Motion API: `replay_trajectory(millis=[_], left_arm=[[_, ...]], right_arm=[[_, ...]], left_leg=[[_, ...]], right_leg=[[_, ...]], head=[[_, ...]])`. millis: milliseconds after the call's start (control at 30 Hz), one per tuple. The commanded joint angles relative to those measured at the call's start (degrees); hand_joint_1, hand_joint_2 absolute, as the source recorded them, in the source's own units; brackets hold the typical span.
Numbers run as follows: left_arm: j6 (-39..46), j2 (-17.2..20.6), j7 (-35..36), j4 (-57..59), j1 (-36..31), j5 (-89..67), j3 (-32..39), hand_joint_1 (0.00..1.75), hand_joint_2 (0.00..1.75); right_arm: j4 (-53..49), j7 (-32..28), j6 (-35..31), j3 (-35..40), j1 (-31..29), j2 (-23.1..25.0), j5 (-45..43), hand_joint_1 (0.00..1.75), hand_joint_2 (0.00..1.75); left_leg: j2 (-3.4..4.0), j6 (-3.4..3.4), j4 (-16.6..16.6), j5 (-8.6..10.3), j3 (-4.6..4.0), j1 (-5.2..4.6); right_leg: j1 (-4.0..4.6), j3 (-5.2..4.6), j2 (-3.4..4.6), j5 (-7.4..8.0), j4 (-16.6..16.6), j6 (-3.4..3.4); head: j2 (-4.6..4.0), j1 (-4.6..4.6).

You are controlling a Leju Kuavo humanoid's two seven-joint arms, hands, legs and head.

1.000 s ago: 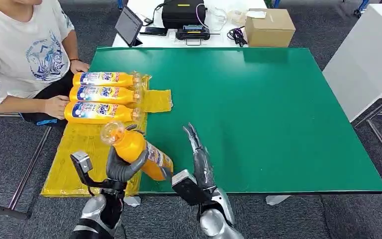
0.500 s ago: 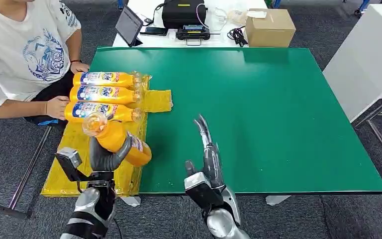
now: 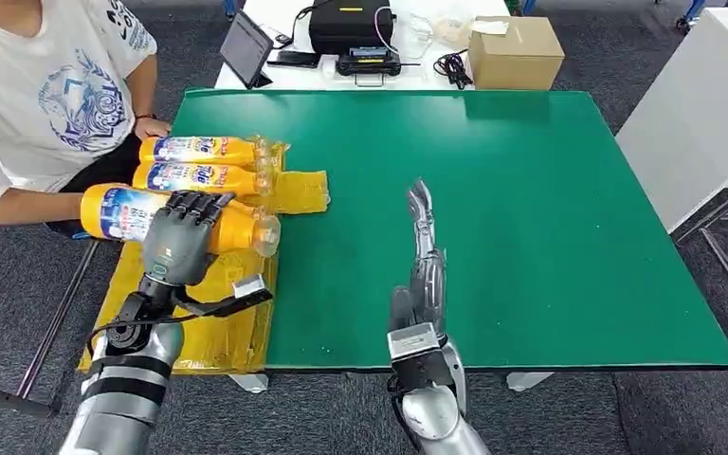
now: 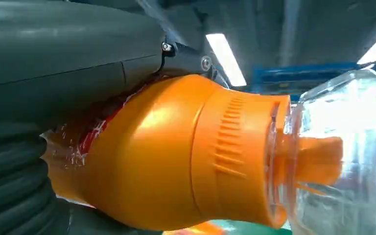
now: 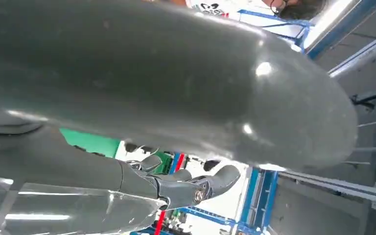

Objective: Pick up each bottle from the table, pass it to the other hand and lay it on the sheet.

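Green covers the whole tabletop (image 3: pixel 531 218), and along its left edge a yellow sheet (image 3: pixel 299 192) hangs partly over the side. Four orange bottles with clear caps are in the head view. Three bottles (image 3: pixel 204 163) lie on their sides on the sheet, each just beside the next, caps toward the middle of the table. The fourth bottle (image 3: pixel 118 212) is in the robot's left hand (image 3: pixel 180 242), held level above the nearest of those three, cap the same way. The dark fingers wrap over its middle, and the left wrist view shows the orange shoulder and clear cap pressed against the palm.

The right hand (image 3: pixel 424 256) is over bare green, well apart from the bottles, fingers stretched out straight and close together, holding nothing.

One person in a white printed T-shirt (image 3: pixel 47 85) sits at the table's far left corner, a hand resting beside the sheet. Behind the table stand one cardboard box (image 3: pixel 514 52), one black case (image 3: pixel 349 26) and one tablet (image 3: pixel 245 49).
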Motion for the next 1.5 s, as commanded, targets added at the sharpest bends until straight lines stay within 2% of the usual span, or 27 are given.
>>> replay_trajectory(millis=[33, 167, 267, 333, 400, 433, 467, 500, 567, 700, 1500], left_arm=[[0.05, 11.93, 16.97, 11.22, -3.28, -2.85, -15.77, 1.75, 1.75], [0.05, 11.55, 13.16, 21.28, -5.29, -0.73, -12.79, 1.75, 1.75], [0.05, 11.55, 13.16, 21.28, -5.29, -0.73, -12.79, 1.75, 1.75], [0.05, 11.32, 13.05, 25.25, -6.28, -0.78, -12.37, 1.75, 1.75], [-0.23, 11.52, 12.14, 26.47, -6.03, -2.72, -9.28, 1.75, 1.75], [0.05, 11.3, 12.79, 28.83, -6.47, -3.25, -9.5, 1.75, 1.75], [0.05, 11.3, 12.49, 29.15, -6.47, -3.08, -9.05, 1.75, 1.75], [0.05, 12.05, 13.46, 30.53, -6.2, -3.33, -10.09, 1.75, 1.75], [0.05, 13.81, 17.05, 33.36, -6.19, -3.28, -15.34, 1.75, 1.75], [0.05, 14.09, 17.19, 35.0, -5.88, -3.33, -17.04, 1.75, 1.75], [0.05, 13.21, 16.83, 35.83, -6.12, -3.33, -17.69, 1.75, 1.75]], right_arm=[[1.88, -0.48, -0.54, 2.67, -1.28, -0.92, -1.59, 0.0, 0.0], [1.12, -0.89, 1.44, 1.15, 0.43, -1.77, -1.87, 0.0, 0.0], [1.12, -0.89, 1.44, 1.15, 0.43, -1.77, -1.87, 0.0, 0.0], [1.57, -1.16, 1.7, 0.92, 0.57, -1.68, -2.3, 0.0, 0.0], [1.94, -0.69, 2.44, 0.92, 0.49, -1.44, -2.12, 0.0, 0.0], [9.14, 6.51, 9.64, 8.12, 7.69, -8.64, 5.08, 0.0, 0.0], [1.39, -1.28, 6.46, -1.91, 2.2, 0.25, 0.17, 0.0, 0.0], [2.79, -0.73, 5.92, -1.07, 1.27, -0.14, -0.25, 0.0, 0.0], [3.51, -0.44, 5.46, -0.27, 0.93, -0.63, -0.91, 0.0, 0.0], [4.06, -0.31, 5.44, 0.35, 0.49, -0.76, -1.24, 0.0, 0.0], [3.98, -0.26, 5.37, 0.47, 0.31, -0.6, -1.36, 0.0, 0.0]], left_leg=[[0.12, -0.14, -0.03, -0.09, 0.25, 0.11], [0.14, -0.13, -0.06, -0.08, 0.29, 0.12], [0.09, -0.1, -0.06, -0.07, 0.23, 0.09], [0.14, -0.1, -0.01, -0.09, 0.19, 0.11], [0.08, -0.09, -0.06, -0.04, 0.15, 0.06], [0.12, -0.13, -0.03, -0.09, 0.22, 0.12], [0.13, -0.11, -0.04, -0.07, 0.19, 0.09], [0.01, -0.14, -0.14, -0.08, 0.33, 0.13], [0.13, -0.09, -0.06, -0.04, 0.15, 0.05], [0.23, -0.13, -0.04, -0.1, 0.23, 0.13], [0.2, -0.14, -0.05, -0.05, 0.41, 0.11]], right_leg=[[0.11, 0.22, 0.07, -0.06, -0.04, -0.17], [0.12, 0.24, 0.07, -0.06, -0.08, -0.17], [0.09, 0.2, 0.05, -0.05, -0.1, -0.13], [0.1, 0.16, 0.07, -0.06, -0.06, -0.14], [0.05, 0.12, 0.0, -0.05, -0.06, -0.12], [0.12, 0.2, 0.03, -0.07, -0.07, -0.17], [0.08, 0.15, 0.06, -0.06, -0.06, -0.14], [0.14, 0.35, -0.06, -0.09, -0.19, -0.18], [0.05, 0.1, 0.08, -0.03, -0.06, -0.11], [0.12, 0.17, 0.1, -0.06, -0.07, -0.16], [0.09, 0.39, 0.16, -0.01, -0.07, -0.15]], head=[[0.0, 0.0], [0.0, 0.0], [0.0, 0.02], [0.0, 0.02], [0.0, 0.02], [0.0, 0.02], [0.0, 0.02], [0.0, 0.02], [0.0, 0.02], [0.0, 0.02], [0.0, 0.02]])
